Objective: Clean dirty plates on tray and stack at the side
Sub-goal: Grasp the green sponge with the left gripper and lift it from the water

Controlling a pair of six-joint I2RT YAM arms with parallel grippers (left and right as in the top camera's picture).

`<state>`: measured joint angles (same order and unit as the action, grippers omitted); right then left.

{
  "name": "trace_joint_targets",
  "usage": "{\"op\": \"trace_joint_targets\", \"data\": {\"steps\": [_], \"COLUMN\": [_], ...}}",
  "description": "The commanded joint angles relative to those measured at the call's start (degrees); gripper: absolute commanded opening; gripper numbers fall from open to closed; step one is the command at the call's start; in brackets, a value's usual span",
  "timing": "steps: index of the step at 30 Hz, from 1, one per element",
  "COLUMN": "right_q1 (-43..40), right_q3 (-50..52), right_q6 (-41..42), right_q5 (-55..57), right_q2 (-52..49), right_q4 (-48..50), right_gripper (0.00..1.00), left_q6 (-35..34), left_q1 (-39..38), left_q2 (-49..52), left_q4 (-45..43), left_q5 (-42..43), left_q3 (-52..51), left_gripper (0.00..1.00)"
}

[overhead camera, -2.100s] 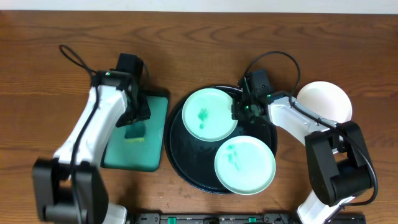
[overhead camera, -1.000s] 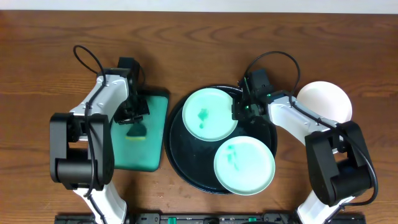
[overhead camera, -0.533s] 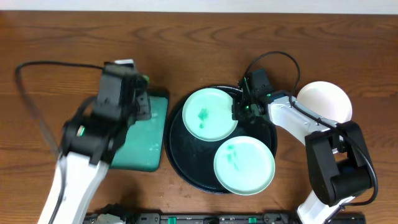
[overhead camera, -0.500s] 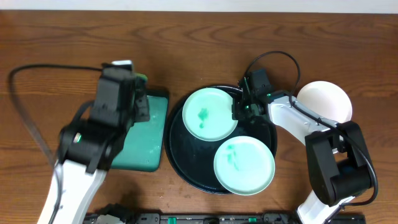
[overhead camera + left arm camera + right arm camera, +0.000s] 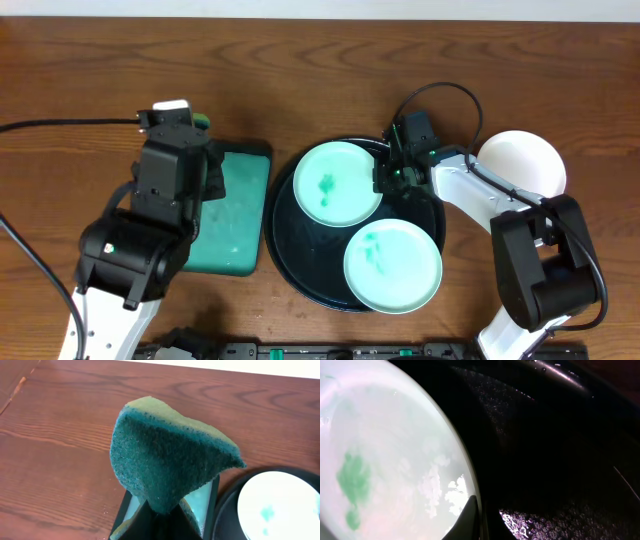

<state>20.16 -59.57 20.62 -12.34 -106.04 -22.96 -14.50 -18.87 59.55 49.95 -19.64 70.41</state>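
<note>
Sponge [image 5: 170,460] has risen off the teal tray [image 5: 240,200], clenched in the left gripper [image 5: 156,522], while the right gripper [image 5: 384,180] pinches the far mint plate [image 5: 337,182] by its right rim on the black tray [image 5: 305,255]; wiping looks next, calling for the sponge to be carried right onto its smear.

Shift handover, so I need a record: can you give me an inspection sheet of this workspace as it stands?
Surface: wood-grain table, no spills seen.
Job's things: black tray holds far mint plate and near mint plate, both green-smeared; white plate sits on the table to its right.
Clutter: teal rectangular tray, left of the black tray.
Grippers: left gripper shut on sponge, raised; right gripper shut on far mint plate's rim.
Cables: black cable trails left; cable loop above right arm.
Surroundings: nothing seen.
</note>
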Motion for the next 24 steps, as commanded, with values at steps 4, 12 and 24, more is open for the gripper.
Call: {"op": "trace_joint_targets", "data": {"steps": [4,12,24], "right_q1": [0.42,0.42,0.42], "right_q3": [0.39,0.39,0.39], "right_q6": [0.11,0.11,0.04], "right_q5": [0.9,0.9,0.92], "right_q2": [-1.88,-1.88,-1.88], "right_q4": [-0.72,-0.63,-0.59], "right_gripper": [0.01,0.01,0.01], "left_q6": [0.98,0.98,0.96], "left_q1": [-0.24,-0.24,-0.22], "left_q2": [0.37,0.37,1.64], "left_q4": [-0.2,-0.2,-0.2], "left_q5": [-1.49,-1.49,-1.49], "left_q3": [0.33,0.33,0.33], "left_gripper": [0.07,0.07,0.07]}}
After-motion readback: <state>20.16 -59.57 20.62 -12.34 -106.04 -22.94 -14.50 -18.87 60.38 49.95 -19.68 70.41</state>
